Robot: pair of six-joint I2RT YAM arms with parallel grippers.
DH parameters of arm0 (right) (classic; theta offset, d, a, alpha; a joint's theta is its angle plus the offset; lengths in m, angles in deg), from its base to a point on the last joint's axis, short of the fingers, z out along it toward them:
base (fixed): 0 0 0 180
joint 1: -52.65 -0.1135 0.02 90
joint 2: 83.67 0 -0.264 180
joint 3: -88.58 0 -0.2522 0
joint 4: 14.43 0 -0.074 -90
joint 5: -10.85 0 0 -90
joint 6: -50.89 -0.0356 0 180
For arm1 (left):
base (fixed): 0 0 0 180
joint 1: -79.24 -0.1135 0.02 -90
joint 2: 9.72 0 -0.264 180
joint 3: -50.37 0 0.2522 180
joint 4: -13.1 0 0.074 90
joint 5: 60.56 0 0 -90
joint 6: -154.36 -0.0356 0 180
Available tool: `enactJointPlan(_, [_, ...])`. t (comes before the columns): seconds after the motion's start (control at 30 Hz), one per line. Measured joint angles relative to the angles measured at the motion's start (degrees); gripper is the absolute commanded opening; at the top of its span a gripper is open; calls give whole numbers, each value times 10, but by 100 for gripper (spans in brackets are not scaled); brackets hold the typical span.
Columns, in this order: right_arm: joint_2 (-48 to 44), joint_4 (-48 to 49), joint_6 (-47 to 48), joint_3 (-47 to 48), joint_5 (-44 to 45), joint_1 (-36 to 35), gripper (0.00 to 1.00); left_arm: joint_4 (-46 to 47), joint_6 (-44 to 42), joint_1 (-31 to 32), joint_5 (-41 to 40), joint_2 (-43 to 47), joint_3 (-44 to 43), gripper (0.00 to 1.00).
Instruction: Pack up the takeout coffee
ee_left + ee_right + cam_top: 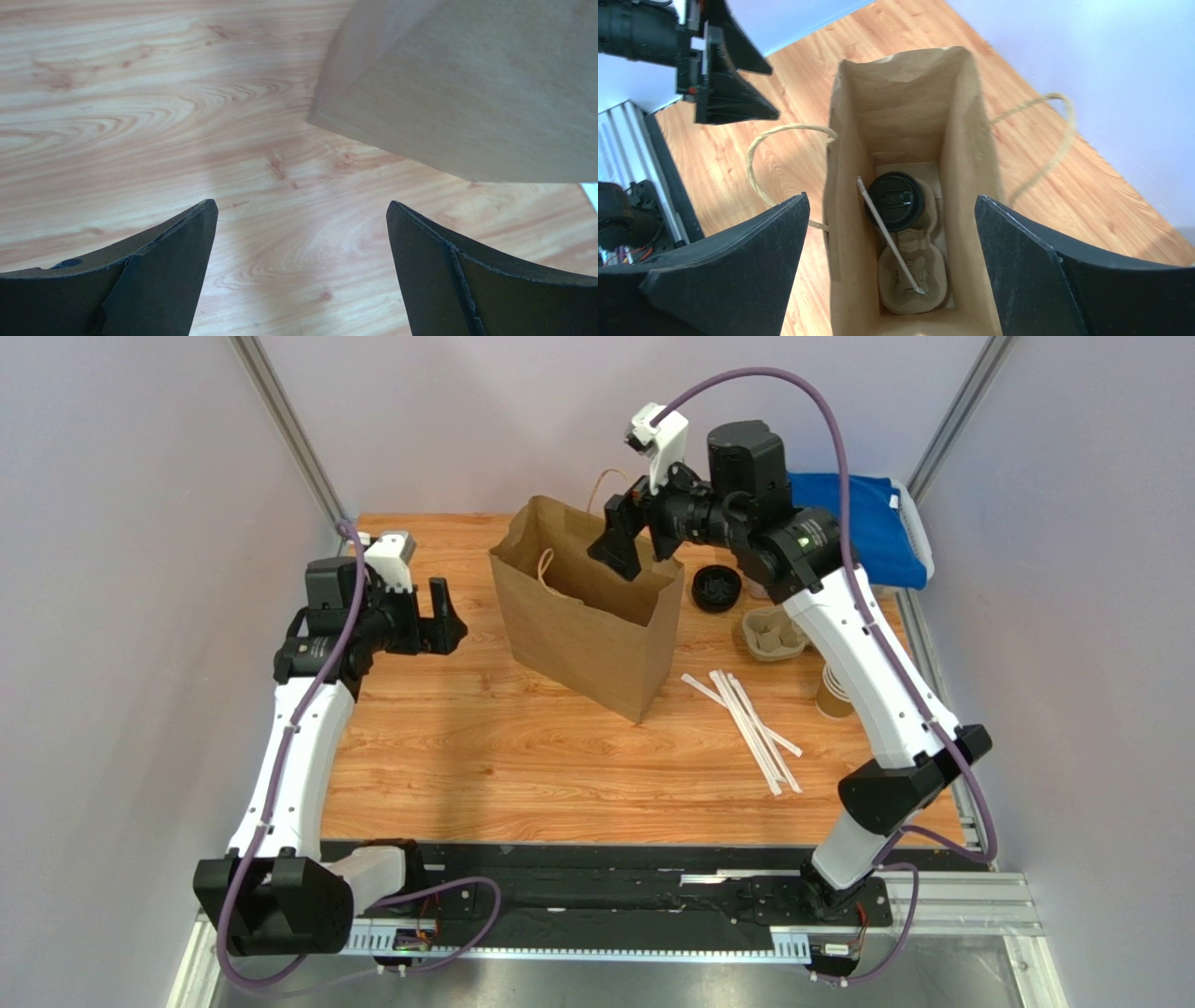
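The takeout coffee (897, 200), a cup with a round black lid, sits in a pulp cup carrier (915, 269) at the bottom of the open brown paper bag (906, 119). A white wrapped straw (887, 234) leans across the carrier beside the cup. My right gripper (892, 231) is open and empty above the bag's mouth; it also shows in the top view (634, 539). My left gripper (428, 623) is open and empty to the left of the bag (589, 609), over bare wood, and shows in the left wrist view (302, 224).
Right of the bag lie several white straws (751, 721), a loose black lid (717, 588), a second pulp carrier (776, 633) and a stack of brown cups (836, 693). A blue cloth (859, 525) lies at the back right. The bag's rope handles (773, 140) hang outward.
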State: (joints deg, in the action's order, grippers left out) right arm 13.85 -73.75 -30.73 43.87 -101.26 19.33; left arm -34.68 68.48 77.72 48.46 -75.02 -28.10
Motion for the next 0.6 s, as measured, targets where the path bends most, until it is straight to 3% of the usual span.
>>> enactJointPlan(0.13, [-41,8,-12,-32,6,33,99,-31,6,-32,57,-2,-17,99])
enactJointPlan(0.33, [-145,26,-52,-170,-5,186,100,-104,-9,-68,125,-42,-111,99])
enactJointPlan(0.47, [-226,30,-73,-307,-14,272,100,-151,-45,-59,160,-50,-121,99])
enactJointPlan(0.6, [-294,30,-76,-441,-19,308,100,-196,-91,-8,132,-49,-115,99])
